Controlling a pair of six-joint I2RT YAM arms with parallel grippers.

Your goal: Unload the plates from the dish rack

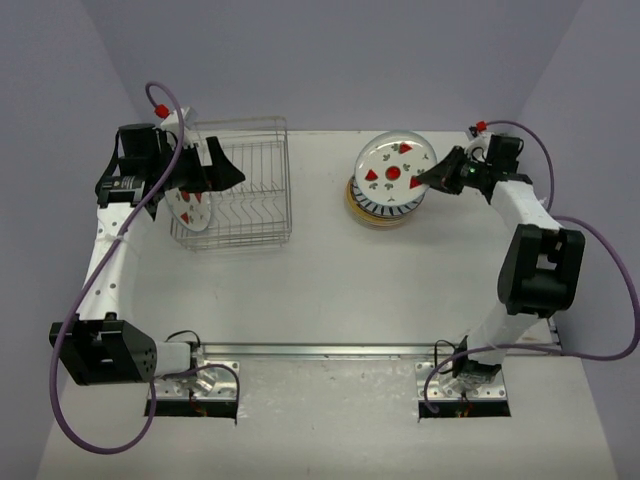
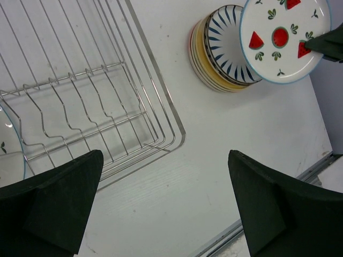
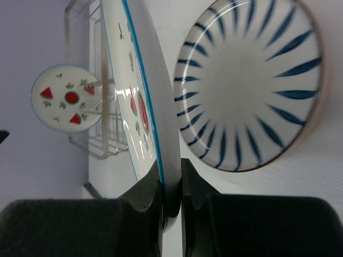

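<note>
One dish rack [image 1: 250, 190] sits far left on the tabletop [image 1: 330, 290]. One flat stack of plates [image 1: 385, 215], striped plate [image 3: 252, 80] uppermost, lies far right. The right gripper [image 3: 170, 176] jaws clamp the rim of the held red-wedge plate [image 1: 393, 163], which is tilted above the stack and faces the left arm. A second red-wedge plate [image 1: 190, 207] stands on edge at the rack's left end. The left gripper [image 2: 165, 160] jaws are spread and hold nothing.

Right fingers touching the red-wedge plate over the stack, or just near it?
Touching. Right wrist view: the right gripper pinches the red-wedge plate by its rim, fingers pressed against both faces, no gap.
</note>
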